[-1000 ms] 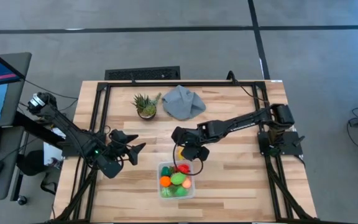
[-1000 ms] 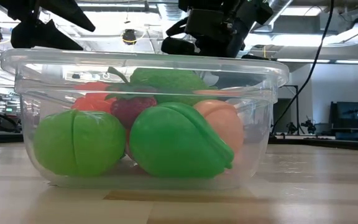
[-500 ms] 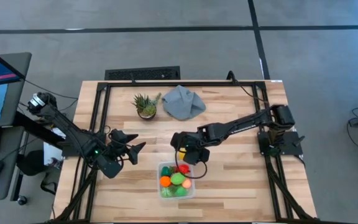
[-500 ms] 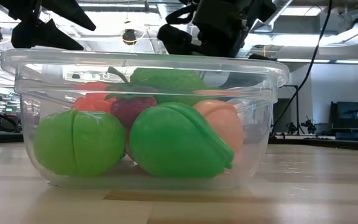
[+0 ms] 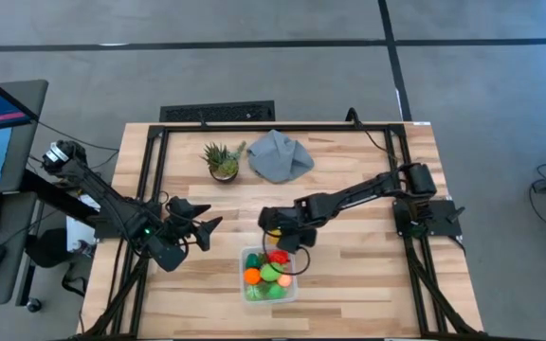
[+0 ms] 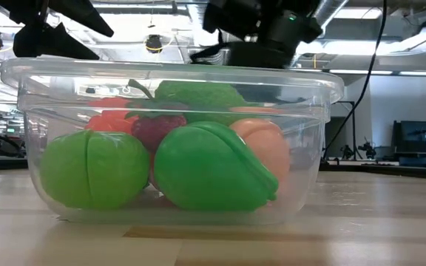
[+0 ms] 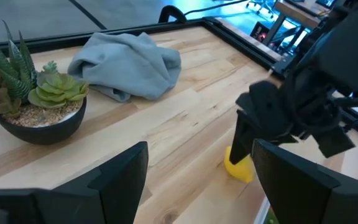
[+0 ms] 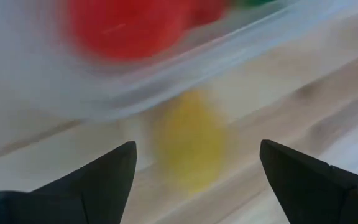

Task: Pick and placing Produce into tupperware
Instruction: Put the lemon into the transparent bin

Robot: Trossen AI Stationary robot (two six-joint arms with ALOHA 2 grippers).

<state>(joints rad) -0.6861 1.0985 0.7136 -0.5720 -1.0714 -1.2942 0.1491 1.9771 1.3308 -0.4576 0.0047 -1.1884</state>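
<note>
The clear tupperware (image 5: 294, 284) stands near the table's near edge, holding several toy produce pieces (image 5: 271, 273): green, red, orange and peach (image 6: 209, 170). One yellow piece (image 7: 238, 168) lies on the wood just beyond the container's far wall. My right gripper (image 5: 281, 237) hangs open right over it, pointing down. In the right wrist view (image 8: 197, 144) its fingers stand on either side of the yellow piece (image 8: 188, 149). My left gripper (image 5: 209, 227) waits open to the container's left, above the table (image 7: 201, 149).
A spiky potted plant (image 5: 223, 161) and a crumpled grey cloth (image 5: 280, 156) sit toward the far edge. Bare wood lies between them and the container. A black frame rail (image 5: 159, 189) runs along the table's sides. The low view looks through the container wall (image 6: 168, 74).
My right gripper has come down and shifted slightly toward the table's left, closing in on the yellow piece behind the container's far wall. The produce in the container has not moved.
</note>
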